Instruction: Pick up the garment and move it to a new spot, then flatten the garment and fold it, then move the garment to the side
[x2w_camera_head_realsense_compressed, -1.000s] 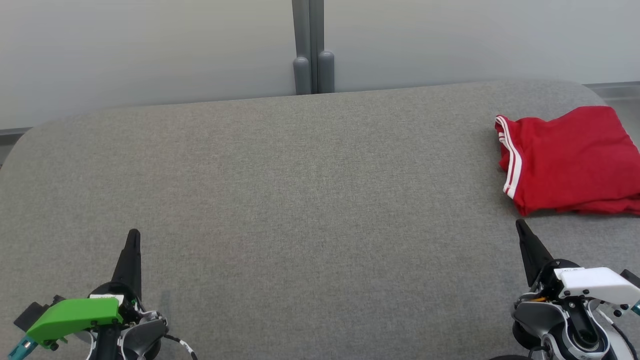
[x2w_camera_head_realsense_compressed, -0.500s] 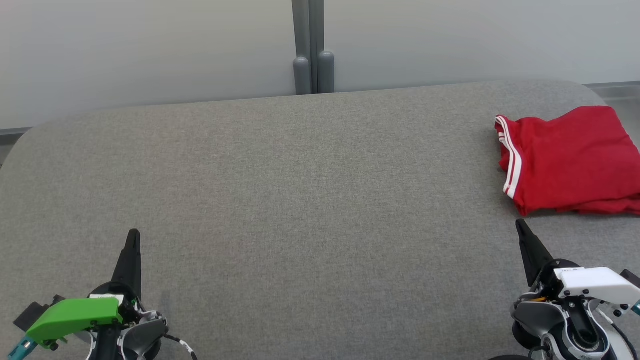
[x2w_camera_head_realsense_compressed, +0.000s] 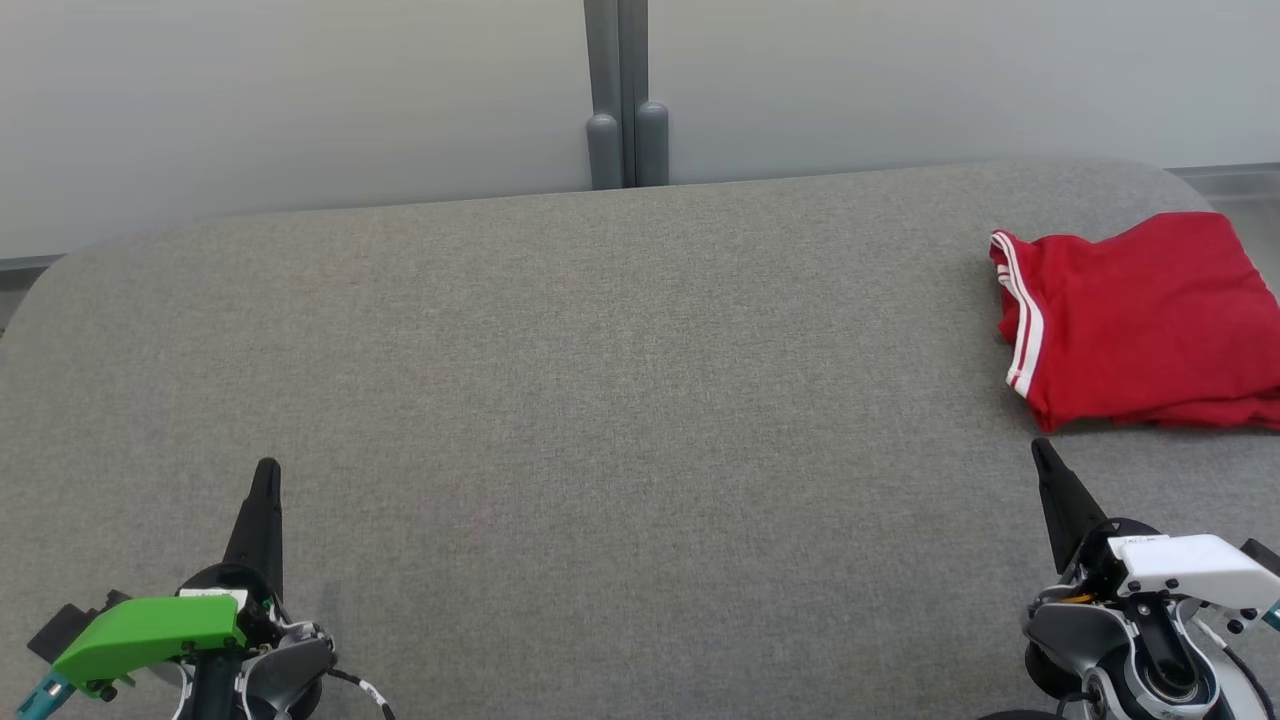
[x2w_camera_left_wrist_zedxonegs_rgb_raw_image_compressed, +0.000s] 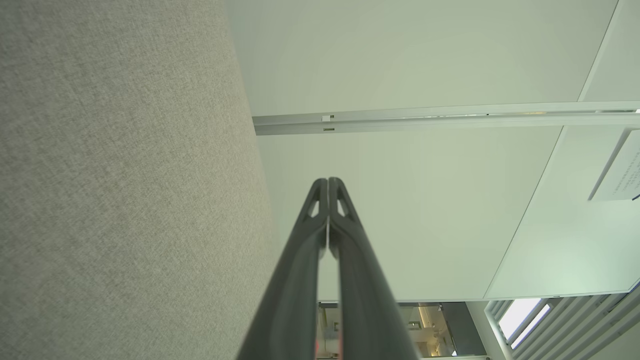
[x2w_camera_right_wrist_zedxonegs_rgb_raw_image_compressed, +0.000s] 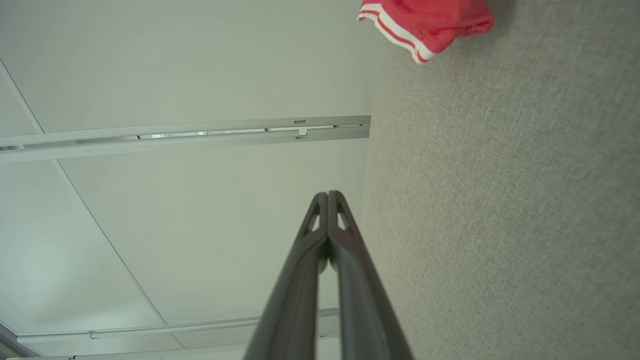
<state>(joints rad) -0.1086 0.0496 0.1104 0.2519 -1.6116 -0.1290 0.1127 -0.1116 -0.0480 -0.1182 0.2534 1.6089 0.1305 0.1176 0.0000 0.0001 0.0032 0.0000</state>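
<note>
Since the garment (x2w_camera_head_realsense_compressed: 1140, 320) lies folded on the tabletop (x2w_camera_head_realsense_compressed: 600, 400) at the frame's right edge, I judge every step done. Left hand (x2w_camera_head_realsense_compressed: 266, 472) and right hand (x2w_camera_head_realsense_compressed: 1041, 452): fingers pressed together, empty, lower corners.

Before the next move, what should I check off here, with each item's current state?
1. The garment lies folded at the right end of the table: ok.
2. The left gripper is shut and holds nothing: ok.
3. The right gripper is shut, holds nothing and is apart from the garment: ok.
4. The garment lies wholly on the table: cannot tell; its right edge runs out of the head view.
</note>
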